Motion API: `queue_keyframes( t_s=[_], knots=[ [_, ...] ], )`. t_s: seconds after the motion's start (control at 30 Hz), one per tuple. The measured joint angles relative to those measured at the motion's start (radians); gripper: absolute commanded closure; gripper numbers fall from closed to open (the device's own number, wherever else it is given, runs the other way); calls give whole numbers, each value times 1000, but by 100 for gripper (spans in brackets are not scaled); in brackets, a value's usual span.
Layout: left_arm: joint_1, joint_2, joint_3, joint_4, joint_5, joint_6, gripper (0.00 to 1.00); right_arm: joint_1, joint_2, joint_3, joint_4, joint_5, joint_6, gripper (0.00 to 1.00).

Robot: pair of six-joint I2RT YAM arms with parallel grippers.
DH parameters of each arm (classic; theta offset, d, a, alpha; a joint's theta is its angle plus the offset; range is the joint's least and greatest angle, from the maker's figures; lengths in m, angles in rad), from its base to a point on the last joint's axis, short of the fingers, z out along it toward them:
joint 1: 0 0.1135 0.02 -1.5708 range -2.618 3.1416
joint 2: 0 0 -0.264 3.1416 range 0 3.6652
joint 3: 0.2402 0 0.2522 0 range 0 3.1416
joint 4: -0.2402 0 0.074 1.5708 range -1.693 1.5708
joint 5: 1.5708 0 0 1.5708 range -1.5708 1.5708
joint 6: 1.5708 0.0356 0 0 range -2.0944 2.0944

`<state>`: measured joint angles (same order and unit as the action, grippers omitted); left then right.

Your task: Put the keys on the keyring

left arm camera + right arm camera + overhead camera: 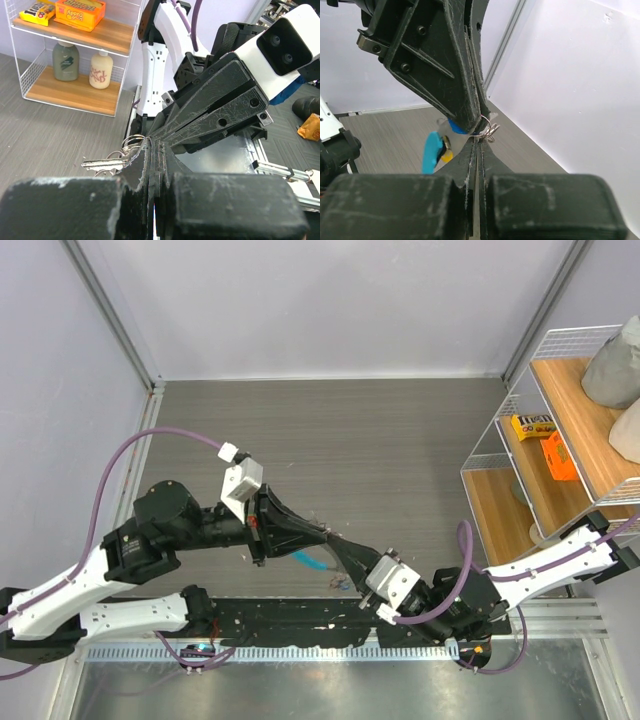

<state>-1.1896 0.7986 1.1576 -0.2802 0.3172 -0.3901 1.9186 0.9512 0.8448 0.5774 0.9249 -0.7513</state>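
The keyring (488,129) hangs in the air above the middle of the table (400,440), its thin silvery wire coils showing just at the spot where the two grippers meet tip to tip. From the left wrist view the coils bulge out to one side of the joined tips, and the keys (102,163) dangle below them, one long silver key lying nearly level. A light-blue band (432,152) hangs beside the ring, with a small yellow tag (447,156) just behind it; from above, the same blue shows just beneath the meeting point, clear of the tabletop. The left gripper (322,531) reaches in from the left with its fingers pressed fully together, and the right gripper (343,548) comes up from the lower right, its fingers likewise squeezed closed. Both seem to pinch the ring's wire at their tips, though the tips crowd each other so tightly that the exact hold of each is hard to make out. Well apart, at the table's right edge, stands a wire shelf (495,510) holding an orange box (558,455) and, on a lower board, two bottles (65,61).
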Motion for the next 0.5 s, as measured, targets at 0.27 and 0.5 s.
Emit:
queue_keyframes(
  t_s=[0.27, 0.5],
  knots=[
    [0, 2, 0, 5, 8, 0, 100, 2, 14, 0, 65, 29, -77, 94],
    [0, 2, 0, 32, 14, -6, 88, 4, 18, -6, 125, 24, -129, 95]
  ],
)
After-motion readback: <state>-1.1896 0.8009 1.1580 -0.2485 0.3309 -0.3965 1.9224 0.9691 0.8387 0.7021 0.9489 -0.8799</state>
